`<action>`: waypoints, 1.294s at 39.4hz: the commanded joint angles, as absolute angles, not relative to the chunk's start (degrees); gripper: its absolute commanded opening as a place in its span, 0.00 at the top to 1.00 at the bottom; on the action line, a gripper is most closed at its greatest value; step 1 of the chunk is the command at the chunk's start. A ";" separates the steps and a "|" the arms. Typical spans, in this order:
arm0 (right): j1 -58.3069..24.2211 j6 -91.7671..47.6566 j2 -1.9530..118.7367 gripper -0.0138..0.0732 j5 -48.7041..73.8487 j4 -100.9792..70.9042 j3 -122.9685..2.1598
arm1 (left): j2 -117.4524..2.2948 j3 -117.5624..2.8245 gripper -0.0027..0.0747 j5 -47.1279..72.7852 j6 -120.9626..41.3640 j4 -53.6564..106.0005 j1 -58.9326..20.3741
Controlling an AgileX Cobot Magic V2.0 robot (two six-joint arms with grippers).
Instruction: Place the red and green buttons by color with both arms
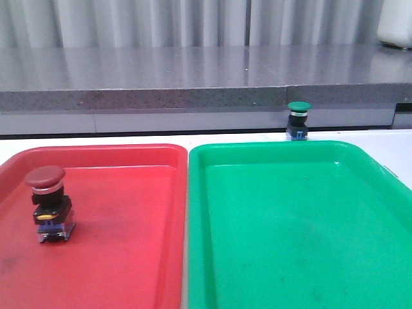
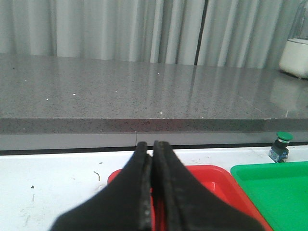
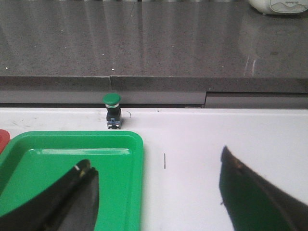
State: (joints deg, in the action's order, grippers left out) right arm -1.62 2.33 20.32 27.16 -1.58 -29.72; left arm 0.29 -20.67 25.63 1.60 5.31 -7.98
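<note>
Right end effector (image 3: 156,192) has its fingers spread wide with nothing between them, and it looks over the near corner of the green tray (image 3: 130,192) toward the green button (image 3: 112,110). I judge this spread is a preparation for taking that button. The left end effector (image 2: 153,187) has its fingers pressed together on nothing and hangs before the red tray (image 2: 211,175); probably its part is finished.

In the front view the red button (image 1: 48,203) stands upright inside the red tray (image 1: 129,257), at about 9 o'clock of the tray floor, so it is already with its color. The green button (image 1: 299,120) stands upright on the white table (image 1: 399,151), just beyond the far rim of the green tray (image 1: 290,225), at about 12 o'clock from the tray centre. It is not yet inside, so this half of the task remains.

Neither arm appears in the front view, so their height over the table I cannot tell. Both trays are cut off at the lower edge of that view. The lower body of the green button is small, and its base is partly hidden behind the tray rim.
</note>
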 commanded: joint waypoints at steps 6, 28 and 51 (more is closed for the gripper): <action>-1.18 1.85 21.13 0.21 22.79 -0.93 -31.77 | 0.13 -22.04 0.99 21.15 1.79 5.93 -7.93; -1.18 1.85 30.10 0.21 13.28 -0.93 -32.36 | 0.13 -22.04 0.99 21.15 1.79 5.93 -7.93; -6.92 1.80 77.00 0.15 5.20 -0.93 -53.70 | 0.13 -22.04 0.99 21.27 1.79 5.93 -7.93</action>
